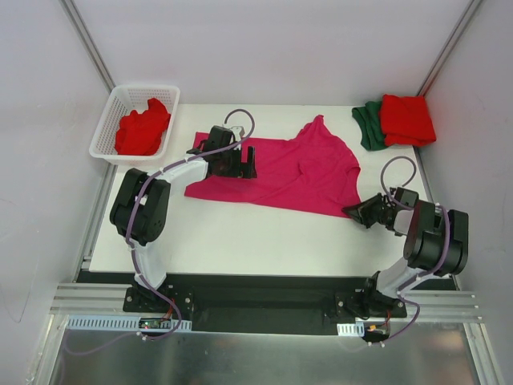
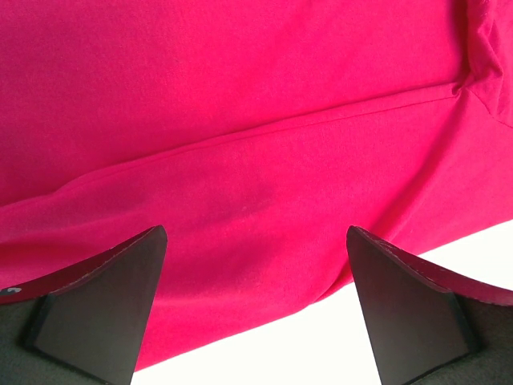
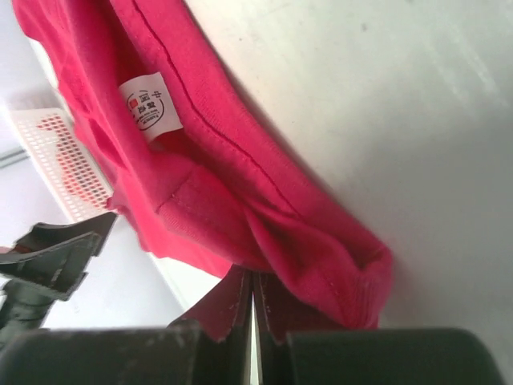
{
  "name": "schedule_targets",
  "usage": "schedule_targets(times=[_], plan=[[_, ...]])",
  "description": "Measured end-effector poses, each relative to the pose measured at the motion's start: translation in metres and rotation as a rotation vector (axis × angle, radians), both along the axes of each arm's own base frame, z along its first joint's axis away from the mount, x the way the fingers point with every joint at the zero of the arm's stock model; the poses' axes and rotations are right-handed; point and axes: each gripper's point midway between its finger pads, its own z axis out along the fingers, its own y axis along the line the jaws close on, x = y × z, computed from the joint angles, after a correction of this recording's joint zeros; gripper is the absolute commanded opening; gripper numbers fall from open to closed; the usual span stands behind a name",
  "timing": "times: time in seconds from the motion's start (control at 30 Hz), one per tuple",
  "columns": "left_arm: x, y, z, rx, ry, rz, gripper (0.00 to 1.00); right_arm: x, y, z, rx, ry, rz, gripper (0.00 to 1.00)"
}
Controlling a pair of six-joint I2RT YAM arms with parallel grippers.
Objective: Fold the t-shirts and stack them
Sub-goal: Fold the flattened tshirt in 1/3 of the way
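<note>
A magenta-pink t-shirt (image 1: 296,172) lies spread across the middle of the table. My left gripper (image 1: 245,160) hovers over its left part. In the left wrist view this gripper (image 2: 255,239) stands open, its dark fingers (image 2: 120,297) apart above the shirt's near edge (image 2: 264,200) with nothing between them. My right gripper (image 1: 354,212) is at the shirt's right edge. In the right wrist view it (image 3: 253,282) is shut on a bunched fold of the shirt (image 3: 240,200), near the white label (image 3: 148,104). A red t-shirt (image 1: 406,119) lies folded on a green one (image 1: 369,124) at the back right.
A white lattice basket (image 1: 108,128) at the back left holds a crumpled red t-shirt (image 1: 143,128). Grey walls enclose the table on the left, back and right. The arm bases sit on a black rail (image 1: 264,301) at the near edge.
</note>
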Motion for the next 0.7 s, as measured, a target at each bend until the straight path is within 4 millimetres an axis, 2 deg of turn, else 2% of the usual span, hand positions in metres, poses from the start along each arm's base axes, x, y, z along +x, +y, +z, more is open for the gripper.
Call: schedule_targets(times=[0.3,0.4,0.5,0.6,0.67,0.7], plan=[[0.0,0.0,0.0,0.001,0.0,-0.001,0.95,0.004,0.0,0.001,0.048,-0.014,-0.015,0.01],[0.0,0.0,0.0,0.001,0.0,-0.001,0.95,0.005,-0.001,0.011,0.035,-0.041,-0.013,0.01],[0.0,0.0,0.0,0.001,0.0,-0.001,0.95,0.007,-0.003,0.036,-0.001,-0.108,-0.004,0.01],[0.0,0.0,0.0,0.001,-0.001,-0.001,0.95,0.012,-0.006,0.07,-0.055,-0.2,0.01,0.03],[0.0,0.0,0.002,0.0,-0.004,-0.001,0.95,0.016,-0.01,0.099,-0.107,-0.277,0.022,0.08],[0.0,0.0,0.003,-0.001,-0.007,-0.002,0.95,0.018,-0.012,0.113,-0.136,-0.312,0.027,0.15]])
